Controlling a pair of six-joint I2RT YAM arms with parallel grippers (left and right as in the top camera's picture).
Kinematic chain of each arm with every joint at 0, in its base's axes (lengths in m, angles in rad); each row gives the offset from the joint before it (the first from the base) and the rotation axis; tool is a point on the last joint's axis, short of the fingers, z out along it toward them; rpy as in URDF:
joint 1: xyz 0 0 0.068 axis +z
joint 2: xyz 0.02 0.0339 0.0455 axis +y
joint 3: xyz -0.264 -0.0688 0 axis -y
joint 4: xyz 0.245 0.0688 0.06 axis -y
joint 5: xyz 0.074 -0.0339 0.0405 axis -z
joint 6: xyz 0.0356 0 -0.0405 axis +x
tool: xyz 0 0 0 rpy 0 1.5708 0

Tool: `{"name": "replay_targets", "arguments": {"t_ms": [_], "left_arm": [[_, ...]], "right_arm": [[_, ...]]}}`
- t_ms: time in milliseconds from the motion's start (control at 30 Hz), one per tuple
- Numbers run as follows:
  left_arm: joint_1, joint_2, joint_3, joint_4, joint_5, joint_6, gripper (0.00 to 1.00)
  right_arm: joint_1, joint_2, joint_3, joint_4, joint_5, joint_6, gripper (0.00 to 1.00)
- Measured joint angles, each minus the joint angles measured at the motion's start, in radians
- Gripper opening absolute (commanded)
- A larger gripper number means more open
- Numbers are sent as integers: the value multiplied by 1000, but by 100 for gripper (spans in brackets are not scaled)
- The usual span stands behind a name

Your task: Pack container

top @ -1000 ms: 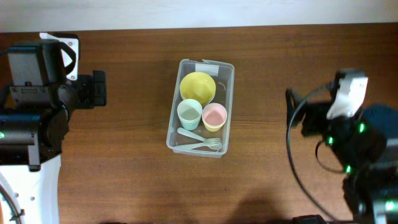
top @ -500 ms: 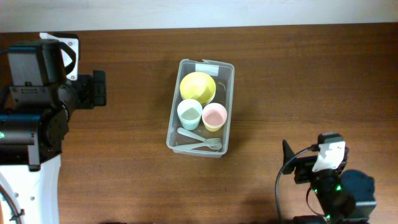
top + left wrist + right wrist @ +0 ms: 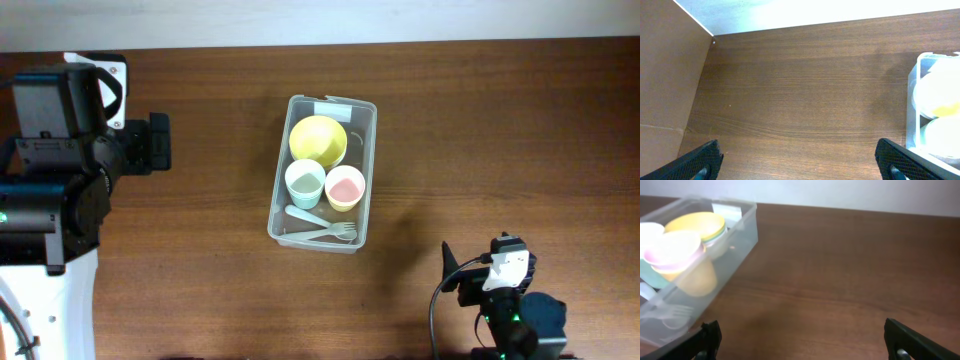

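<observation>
The clear rectangular container stands at the table's middle, white label at its far end. It holds a yellow bowl, a pale green cup, a pink cup and pale cutlery. The container also shows in the right wrist view and at the right edge of the left wrist view. My left gripper is open and empty over bare wood, left of the container. My right gripper is open and empty, low at the front right, away from the container.
The left arm's body fills the left side of the overhead view. The right arm sits at the bottom right edge with a black cable. A brown wall panel stands left of the table. The table's far edge meets a white wall.
The right arm has pulled back from the right middle of the table toward the front edge and dropped low. The left arm and the container's contents have not moved.
</observation>
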Motion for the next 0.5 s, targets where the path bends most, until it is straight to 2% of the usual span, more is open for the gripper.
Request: {"name": "replay_targets", "arguments": {"t_ms": [500], "left_arm": [[0,0,0,0,0,0,100]], "right_arm": [[0,0,-84,14,0,0,99]]}}
